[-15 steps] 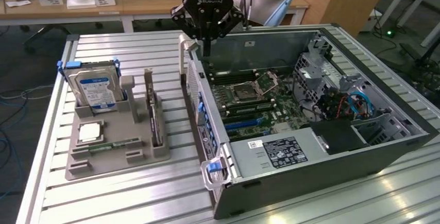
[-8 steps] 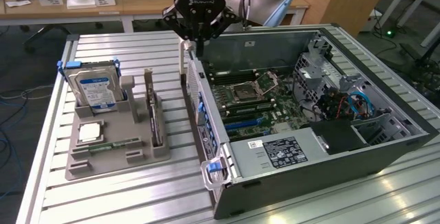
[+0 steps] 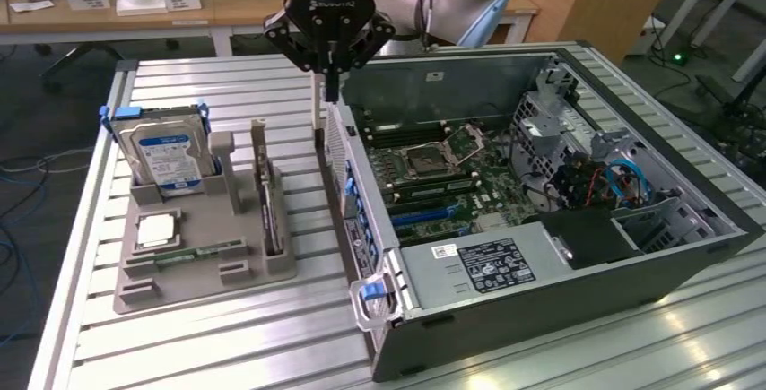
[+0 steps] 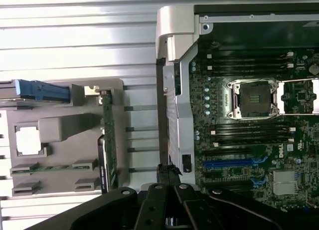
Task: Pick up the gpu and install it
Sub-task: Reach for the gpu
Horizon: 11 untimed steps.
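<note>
The arm is cut off above the gripper (image 3: 329,72), whose jaws are clenched on nothing. The gpu (image 3: 272,202) stands on edge in the holder (image 3: 204,269), at 7 o'clock from the gripper in the exterior view. Only its thin edge shows, and I can't make out which end carries the bracket. Its long axis runs 12 to 6 o'clock. A bare strip of table (image 3: 317,255) separates the holder from the case (image 3: 575,264). The fingertips hang over the edge of the case, close to that strip.
</note>
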### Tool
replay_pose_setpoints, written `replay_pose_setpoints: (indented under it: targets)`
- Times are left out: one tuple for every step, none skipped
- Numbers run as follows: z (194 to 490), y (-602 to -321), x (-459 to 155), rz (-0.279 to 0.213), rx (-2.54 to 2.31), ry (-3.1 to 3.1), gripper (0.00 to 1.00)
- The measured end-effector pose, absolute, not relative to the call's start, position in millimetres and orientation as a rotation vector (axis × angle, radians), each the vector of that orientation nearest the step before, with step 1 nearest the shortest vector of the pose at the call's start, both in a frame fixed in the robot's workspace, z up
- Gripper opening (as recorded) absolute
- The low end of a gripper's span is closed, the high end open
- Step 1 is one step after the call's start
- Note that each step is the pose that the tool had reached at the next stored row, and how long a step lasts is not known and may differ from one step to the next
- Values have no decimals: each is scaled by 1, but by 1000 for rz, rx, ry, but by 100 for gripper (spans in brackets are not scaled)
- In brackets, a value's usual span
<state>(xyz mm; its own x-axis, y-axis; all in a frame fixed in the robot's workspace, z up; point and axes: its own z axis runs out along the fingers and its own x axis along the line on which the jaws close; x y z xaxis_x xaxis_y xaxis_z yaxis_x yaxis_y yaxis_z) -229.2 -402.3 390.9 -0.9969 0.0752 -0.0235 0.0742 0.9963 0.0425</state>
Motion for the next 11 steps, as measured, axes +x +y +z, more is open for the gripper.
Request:
replay_pose_setpoints:
  targets:
    - [391, -402, -231, 65, 116, 3114, 10]
    - [391, -402, -234, 65, 116, 3114, 10]
    - [391, -403, -236, 65, 117, 3114, 10]
    - [391, -403, -239, 64, 117, 3114, 10]
    - [391, -403, -242, 64, 117, 3114, 10]
    - [391, -403, -245, 64, 117, 3114, 10]
    - [391, -403, -249, 64, 116, 3114, 10]
    - [390, -404, -252, 64, 116, 3114, 10]
    - [390, -404, -255, 64, 116, 3114, 10]
    - [390, -404, -258, 64, 117, 3114, 10]
    - [390, -404, -261, 64, 117, 3114, 10]
